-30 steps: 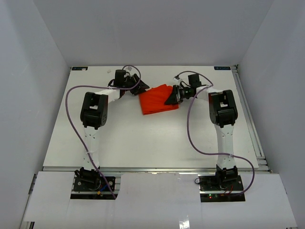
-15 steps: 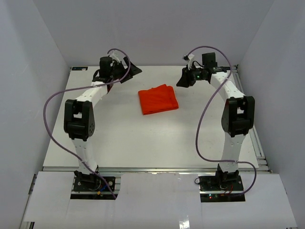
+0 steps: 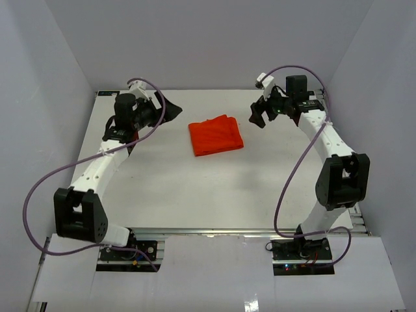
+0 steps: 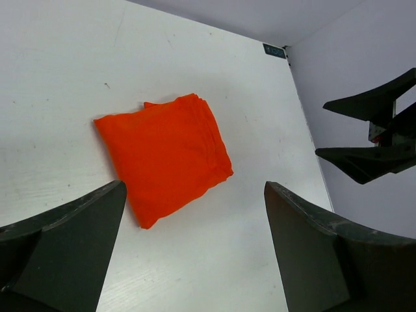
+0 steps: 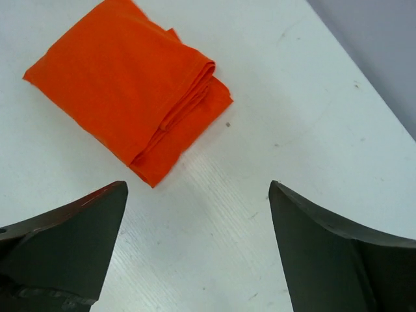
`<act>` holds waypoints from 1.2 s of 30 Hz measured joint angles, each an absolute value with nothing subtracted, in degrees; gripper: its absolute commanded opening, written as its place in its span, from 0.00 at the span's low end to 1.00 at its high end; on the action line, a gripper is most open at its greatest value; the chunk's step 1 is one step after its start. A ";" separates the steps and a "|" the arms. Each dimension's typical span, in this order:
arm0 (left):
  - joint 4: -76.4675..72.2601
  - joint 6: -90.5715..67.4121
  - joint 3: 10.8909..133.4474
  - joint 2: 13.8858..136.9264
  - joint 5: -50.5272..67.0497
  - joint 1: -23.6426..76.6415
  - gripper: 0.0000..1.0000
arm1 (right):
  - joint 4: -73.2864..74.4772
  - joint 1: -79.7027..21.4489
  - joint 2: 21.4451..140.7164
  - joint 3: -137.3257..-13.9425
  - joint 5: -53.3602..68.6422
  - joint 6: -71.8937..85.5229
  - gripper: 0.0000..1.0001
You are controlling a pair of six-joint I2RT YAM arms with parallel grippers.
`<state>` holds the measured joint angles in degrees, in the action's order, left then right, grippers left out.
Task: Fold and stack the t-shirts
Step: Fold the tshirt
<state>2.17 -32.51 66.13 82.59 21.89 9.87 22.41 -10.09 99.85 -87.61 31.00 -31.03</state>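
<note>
From above, finds the t-shirt (image 3: pixel 216 135) folded into a compact orange-red rectangle, flat on the white table (image 3: pixel 195 195), toward 12 o'clock from the table's middle. Puts the left gripper (image 3: pixel 170 109) at about 10 o'clock of the shirt and the right gripper (image 3: pixel 255 116) at about 2 o'clock, both clear of the cloth. Gives little of the jaw gap from this height.

Through the left wrist camera, shows the left gripper (image 4: pixel 194 188) released, its dark fingers (image 4: pixel 65 247) spread wide across the bottom edge and grasping nothing, with the t-shirt (image 4: pixel 166 156) beyond them, untouched. Catches there, too, the right gripper (image 4: pixel 322 128) at 3 o'clock, jaws parted and empty. Reveals stacked fold edges along the shirt's 3 o'clock side.

Through the right wrist camera, shows the right gripper (image 5: pixel 197 185) likewise released, fingers (image 5: pixel 58 240) wide apart, and the t-shirt (image 5: pixel 127 84) at 11 o'clock with its layered edges facing 4 o'clock.

Around the scene, notes purple cables (image 3: pixel 39 195) looping off both arms and plain pale walls (image 3: pixel 208 45) on three sides.

For writing, offers only a small dark sticker (image 3: pixel 303 93) at the table's far right corner, also visible from the left wrist (image 4: pixel 273 50), and a dark label (image 3: pixel 107 93) at the far left corner; print too small to read on both.
</note>
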 measured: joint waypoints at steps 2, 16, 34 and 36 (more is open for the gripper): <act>3.46 -32.36 64.14 78.61 21.32 9.87 0.98 | 21.98 -10.09 97.23 -86.56 29.10 -31.97 1.00; 6.22 -32.45 54.30 57.21 23.49 9.87 0.98 | 19.75 -7.16 76.93 -72.71 17.93 -23.03 1.00; 10.33 -32.01 52.45 46.72 24.67 9.87 0.98 | 24.71 -7.20 64.47 -66.43 9.69 -12.40 1.00; 10.66 -32.10 52.25 46.35 24.67 9.87 0.98 | 24.95 -7.20 63.66 -66.17 9.28 -12.10 1.00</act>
<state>10.66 -32.10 52.25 46.35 24.67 9.87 24.95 -7.20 63.66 -66.17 9.28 -12.10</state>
